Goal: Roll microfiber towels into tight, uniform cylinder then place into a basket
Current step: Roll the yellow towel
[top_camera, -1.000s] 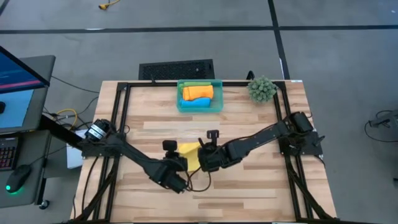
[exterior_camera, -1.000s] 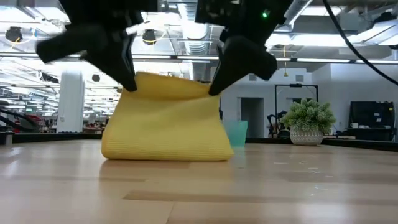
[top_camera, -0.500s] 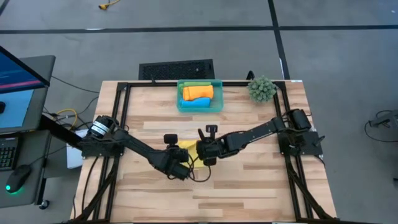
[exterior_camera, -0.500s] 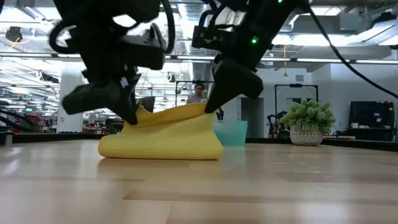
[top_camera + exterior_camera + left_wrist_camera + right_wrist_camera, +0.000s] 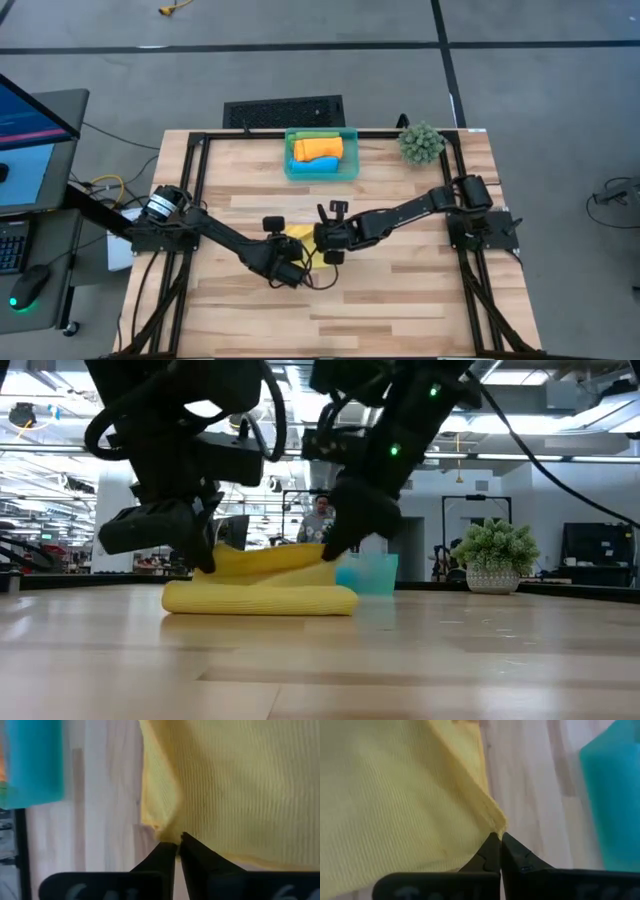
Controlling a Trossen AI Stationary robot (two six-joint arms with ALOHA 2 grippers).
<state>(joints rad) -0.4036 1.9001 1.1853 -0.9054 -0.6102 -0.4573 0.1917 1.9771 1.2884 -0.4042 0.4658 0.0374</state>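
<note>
The soft yellow microfiber towel [image 5: 262, 586] lies near the middle of the pale wooden slatted table [image 5: 400, 300], folded over on itself, its lower layer flat on the boards and its upper edge lifted a little at both ends. The left gripper [image 5: 176, 846], fingers pressed together, pinches one corner of that upper edge; the right gripper [image 5: 498, 840], likewise pressed together, pinches the other corner. In the high view both dark arms meet over the towel, the left gripper [image 5: 287, 268] just beside the right gripper [image 5: 328, 243].

Farther back stands the small translucent teal-green plastic basket [image 5: 349, 152], holding rolled orange [image 5: 318, 148], blue [image 5: 318, 163] and green [image 5: 312, 133] towels. To its right sits a spiky green plant ball [image 5: 421, 143]. No writing can be read.
</note>
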